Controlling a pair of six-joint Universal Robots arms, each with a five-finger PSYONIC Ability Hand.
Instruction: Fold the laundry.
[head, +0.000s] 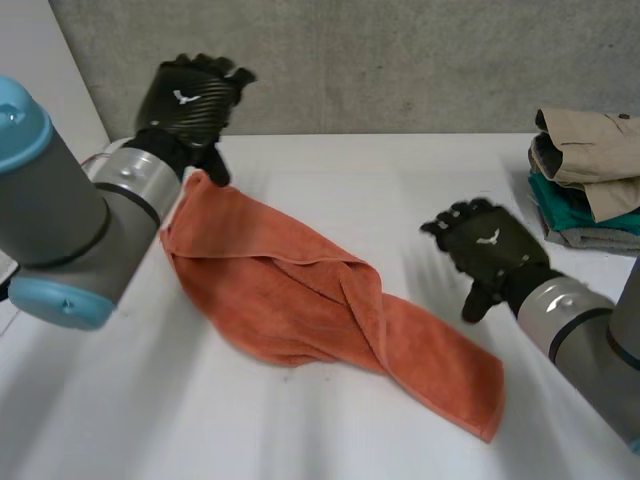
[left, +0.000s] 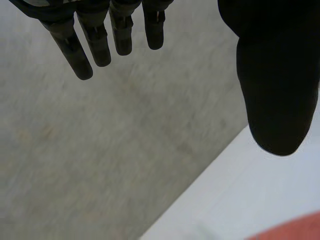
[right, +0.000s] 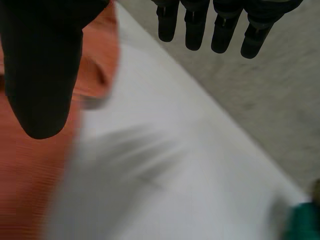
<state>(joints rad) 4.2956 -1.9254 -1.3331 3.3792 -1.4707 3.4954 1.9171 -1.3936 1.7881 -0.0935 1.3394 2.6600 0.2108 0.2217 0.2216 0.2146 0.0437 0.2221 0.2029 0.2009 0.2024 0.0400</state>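
An orange towel (head: 300, 310) lies crumpled on the white table (head: 400, 190), stretched from back left to front right with a twisted fold along its middle. My left hand (head: 190, 100) is open high above the table, near the towel's back left corner, holding nothing; its wrist view shows straight fingers (left: 82, 45) and a strip of the towel (left: 295, 231). My right hand (head: 490, 250) is open to the right of the towel, above bare table. In its wrist view the thumb (right: 42, 65) lies over the towel (right: 25, 170).
A stack of folded clothes (head: 590, 180), beige on top with teal and grey below, sits at the table's back right; its teal edge (right: 302, 220) appears in the right wrist view. A grey wall (head: 400, 60) stands behind the table.
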